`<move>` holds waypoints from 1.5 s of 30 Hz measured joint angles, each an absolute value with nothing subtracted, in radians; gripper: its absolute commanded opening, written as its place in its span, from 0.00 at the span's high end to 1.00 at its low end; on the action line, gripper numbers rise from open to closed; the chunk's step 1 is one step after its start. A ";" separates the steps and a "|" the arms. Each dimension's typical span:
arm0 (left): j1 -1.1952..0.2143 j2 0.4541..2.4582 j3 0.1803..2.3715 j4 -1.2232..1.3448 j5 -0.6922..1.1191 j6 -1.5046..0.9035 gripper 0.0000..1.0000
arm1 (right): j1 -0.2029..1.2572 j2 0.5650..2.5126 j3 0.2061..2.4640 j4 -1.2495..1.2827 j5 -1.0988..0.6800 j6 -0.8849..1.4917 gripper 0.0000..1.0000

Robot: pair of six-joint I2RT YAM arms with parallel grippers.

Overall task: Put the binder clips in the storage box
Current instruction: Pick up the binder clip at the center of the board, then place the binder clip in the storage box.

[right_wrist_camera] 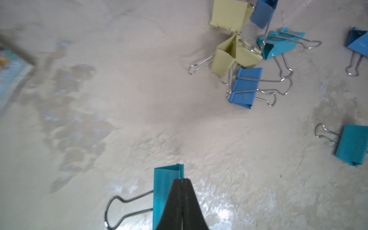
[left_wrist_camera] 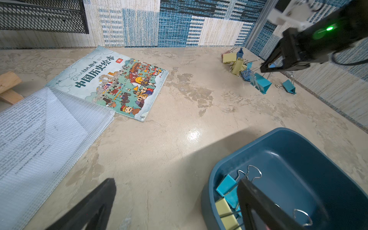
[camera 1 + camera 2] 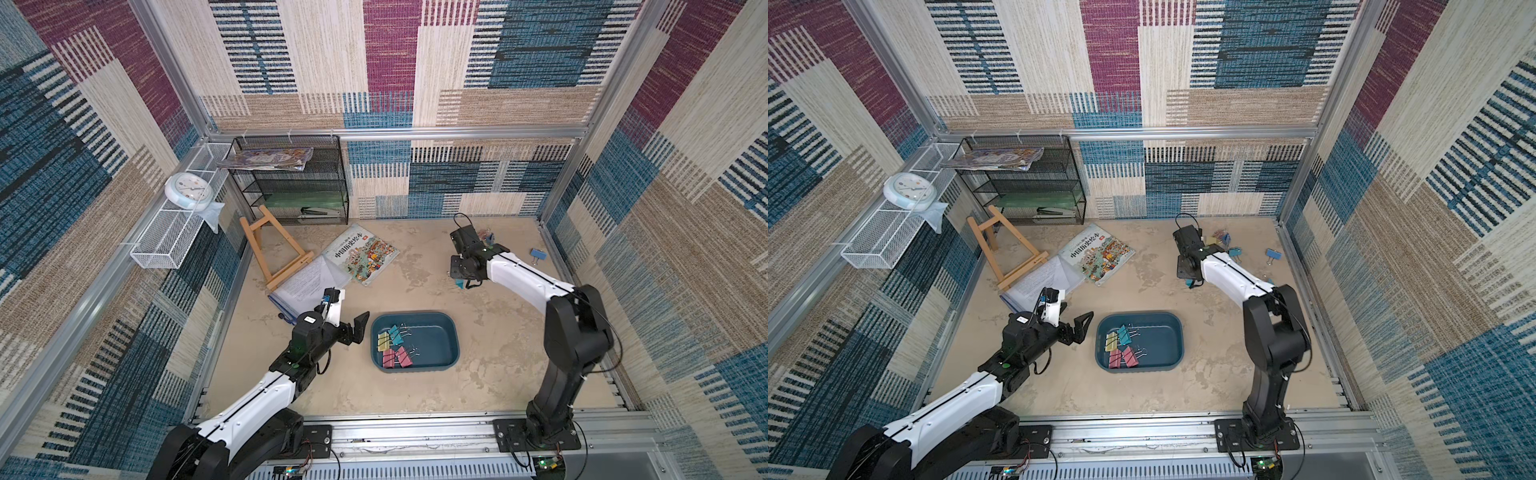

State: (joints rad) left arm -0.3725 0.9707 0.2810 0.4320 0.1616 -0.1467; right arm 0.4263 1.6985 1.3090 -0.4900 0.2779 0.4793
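table (image 3: 478, 374): carrying everything, beige and patchy, no writing on it
picture book (image 2: 111, 83): lying face up toward the back, well clear of my route. The cover is showing "中国历史绘本" with "CHINA" above it, and the smaller print is beyond me
storage box (image 3: 434, 345): sitting near the front between my two arms, I'm guessing so either one reaches it. No label showing
left jaws: hanging spread wide and empty just beside the box, probably staying out of the way
right jaws: clenching on one clip, well apart from the box
loose binder clips (image 1: 246, 87): lying heaped near the back right, yellow and blue, handles tangling
clips in the box (image 3: 390, 356): yellow, teal and pink ones bunching at one end
teal clip (image 1: 162, 191): riding in my right jaws, pinched by its folded body so the wire handle is sticking out free. Can't tell if it's clearing the table
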 measured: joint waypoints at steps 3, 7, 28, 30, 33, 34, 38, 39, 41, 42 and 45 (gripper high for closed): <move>-0.373 0.975 0.281 0.432 0.162 -0.147 0.01 | 0.430 1.516 1.158 -0.398 0.185 0.543 1.00; -0.373 0.976 0.281 0.432 0.163 -0.147 0.01 | 0.451 1.332 1.015 -0.313 0.052 0.629 1.00; -0.373 0.975 0.281 0.432 0.165 -0.147 0.01 | 0.725 1.270 0.657 0.051 -0.104 0.981 1.00; -0.373 0.975 0.281 0.432 0.164 -0.147 0.01 | 0.732 1.334 0.670 0.060 -0.084 0.981 1.00; -0.373 0.973 0.281 0.432 0.164 -0.146 0.01 | 0.736 1.409 0.680 0.088 -0.082 0.989 1.00; -0.373 0.973 0.281 0.432 0.164 -0.146 0.01 | 0.737 1.428 0.680 0.100 -0.082 0.994 1.00; -0.373 0.970 0.281 0.431 0.164 -0.146 0.01 | 0.744 1.499 0.682 0.156 -0.083 1.013 1.00; -0.373 0.970 0.281 0.431 0.164 -0.146 0.01 | 0.745 1.513 0.682 0.169 -0.083 1.019 1.00; -0.373 0.970 0.281 0.431 0.164 -0.146 0.01 | 0.749 1.538 0.682 0.194 -0.083 1.030 1.00; -0.373 0.970 0.281 0.431 0.164 -0.146 0.01 | 0.752 1.549 0.682 0.208 -0.083 1.036 1.00; -0.373 0.970 0.281 0.431 0.164 -0.144 0.01 | 0.759 1.576 0.675 0.248 -0.085 1.055 1.00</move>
